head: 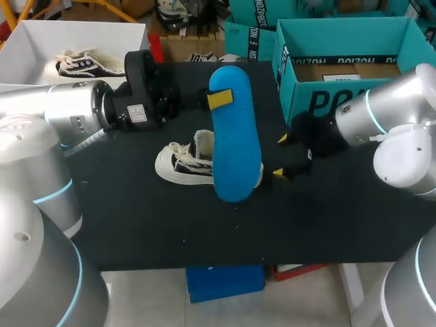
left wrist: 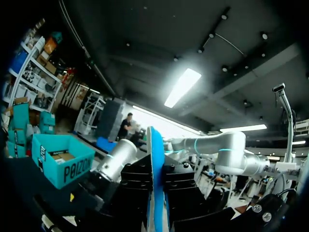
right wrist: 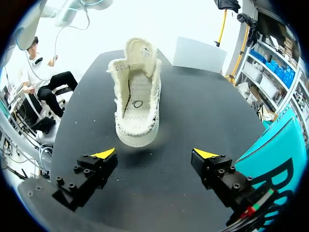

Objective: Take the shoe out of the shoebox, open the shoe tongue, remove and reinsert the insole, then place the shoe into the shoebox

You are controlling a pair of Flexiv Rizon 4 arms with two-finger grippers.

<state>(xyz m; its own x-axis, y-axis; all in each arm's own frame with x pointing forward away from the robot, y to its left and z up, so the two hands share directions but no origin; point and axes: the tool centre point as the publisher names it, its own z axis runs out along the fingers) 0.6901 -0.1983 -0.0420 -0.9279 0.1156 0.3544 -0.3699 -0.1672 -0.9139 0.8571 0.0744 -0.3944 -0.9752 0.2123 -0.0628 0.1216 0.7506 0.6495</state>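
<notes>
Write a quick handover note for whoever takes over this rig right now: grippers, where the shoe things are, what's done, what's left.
Left gripper: shut on the blue insole, held above the shoe.
Right gripper: open, empty, low over the table, just short of the shoe.
Shoe: on the table, tongue open, no insole inside.
Shoebox: far right corner.
Done: shoe out, tongue opened, insole removed.
Left: reinsert insole, box the shoe.
</notes>
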